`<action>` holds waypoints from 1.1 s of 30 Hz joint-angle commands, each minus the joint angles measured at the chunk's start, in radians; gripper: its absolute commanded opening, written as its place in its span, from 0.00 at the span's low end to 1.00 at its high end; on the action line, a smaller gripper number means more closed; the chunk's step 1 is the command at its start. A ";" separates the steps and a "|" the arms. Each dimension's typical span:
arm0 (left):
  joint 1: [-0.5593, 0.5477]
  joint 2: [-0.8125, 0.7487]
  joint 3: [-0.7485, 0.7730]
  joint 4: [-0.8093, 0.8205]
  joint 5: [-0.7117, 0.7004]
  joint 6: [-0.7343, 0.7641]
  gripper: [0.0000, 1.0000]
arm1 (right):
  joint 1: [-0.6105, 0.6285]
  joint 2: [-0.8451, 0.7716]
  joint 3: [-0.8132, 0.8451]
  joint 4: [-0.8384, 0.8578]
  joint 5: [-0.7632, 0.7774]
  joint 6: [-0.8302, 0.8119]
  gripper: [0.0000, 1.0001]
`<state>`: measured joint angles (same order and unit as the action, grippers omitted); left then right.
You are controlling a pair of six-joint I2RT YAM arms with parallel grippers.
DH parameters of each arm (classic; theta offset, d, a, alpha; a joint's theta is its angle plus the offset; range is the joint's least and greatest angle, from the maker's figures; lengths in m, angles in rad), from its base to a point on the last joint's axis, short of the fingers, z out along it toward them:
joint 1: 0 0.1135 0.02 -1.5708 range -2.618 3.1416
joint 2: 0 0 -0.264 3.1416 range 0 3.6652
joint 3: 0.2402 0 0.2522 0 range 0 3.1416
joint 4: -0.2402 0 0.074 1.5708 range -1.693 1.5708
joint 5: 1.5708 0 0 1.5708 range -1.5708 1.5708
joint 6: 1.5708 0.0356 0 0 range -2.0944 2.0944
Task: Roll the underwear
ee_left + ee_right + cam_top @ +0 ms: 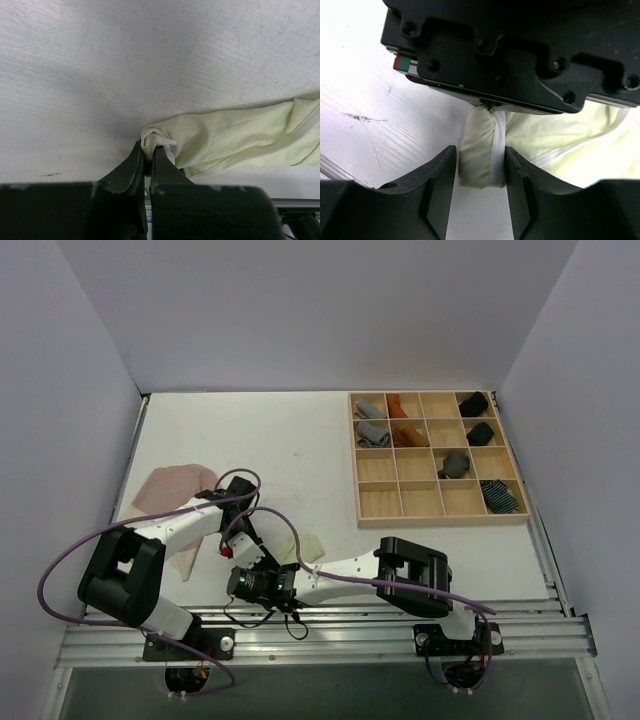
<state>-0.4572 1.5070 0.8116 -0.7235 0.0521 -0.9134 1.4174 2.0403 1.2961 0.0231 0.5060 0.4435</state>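
Note:
The pale yellow-green underwear [306, 545] lies near the front edge of the table, bunched into a long strip [240, 135]. My left gripper [149, 150] is shut on one end of it, and in the top view the left gripper [255, 558] points down at the table. My right gripper [480, 165] is open, with its fingers on either side of a folded end of the same cloth [477, 150] with a white band that hangs just below the left gripper's body. In the top view the right gripper [250, 568] sits just below the left one. The dusty pink underwear [170, 488] lies flat at the left, partly under the left arm.
A wooden compartment tray [440, 521] stands at the right, holding grey [372, 410], rust [400, 405], black [472, 402] and blue-striped [500, 498] rolls. A purple cable [70, 560] loops off the left arm. A metal rail [330, 625] runs along the near edge.

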 commanded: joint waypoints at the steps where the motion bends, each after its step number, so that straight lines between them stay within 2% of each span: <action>1: -0.015 0.027 0.011 -0.034 -0.020 -0.001 0.02 | 0.020 0.017 0.058 -0.077 0.058 -0.066 0.39; 9: -0.015 0.032 0.009 -0.040 -0.020 0.001 0.02 | 0.040 0.038 0.088 -0.098 0.098 -0.075 0.35; 11: -0.015 0.033 0.011 -0.045 -0.018 0.001 0.02 | 0.040 0.041 0.080 -0.092 0.091 -0.060 0.26; 12: -0.015 0.032 0.009 -0.045 -0.015 -0.004 0.02 | 0.040 0.043 0.075 -0.092 0.092 -0.048 0.14; 13: -0.015 0.032 0.014 -0.050 -0.014 -0.007 0.02 | 0.038 0.037 0.066 -0.091 0.077 -0.034 0.10; 16: -0.012 0.016 0.026 -0.071 0.005 -0.018 0.02 | 0.012 0.006 -0.027 -0.040 0.013 0.056 0.03; 17: -0.011 0.012 0.031 -0.076 0.012 -0.021 0.02 | 0.002 -0.006 -0.067 0.028 -0.056 0.085 0.02; 18: -0.009 -0.004 0.037 -0.082 0.014 -0.024 0.04 | -0.023 -0.020 -0.157 0.067 -0.090 0.154 0.00; 22: 0.009 -0.042 0.069 -0.114 0.003 -0.027 0.23 | -0.086 -0.089 -0.374 0.259 -0.248 0.292 0.00; 26: 0.038 -0.076 0.075 -0.119 -0.001 -0.015 0.37 | -0.147 -0.094 -0.512 0.451 -0.377 0.377 0.00; 33: 0.048 -0.117 0.051 -0.024 0.035 0.021 0.44 | -0.184 -0.069 -0.595 0.567 -0.454 0.442 0.00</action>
<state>-0.4126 1.4261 0.8497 -0.7925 0.0666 -0.9192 1.2465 1.8793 0.7795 0.7509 0.1333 0.8406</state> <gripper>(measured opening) 0.430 0.100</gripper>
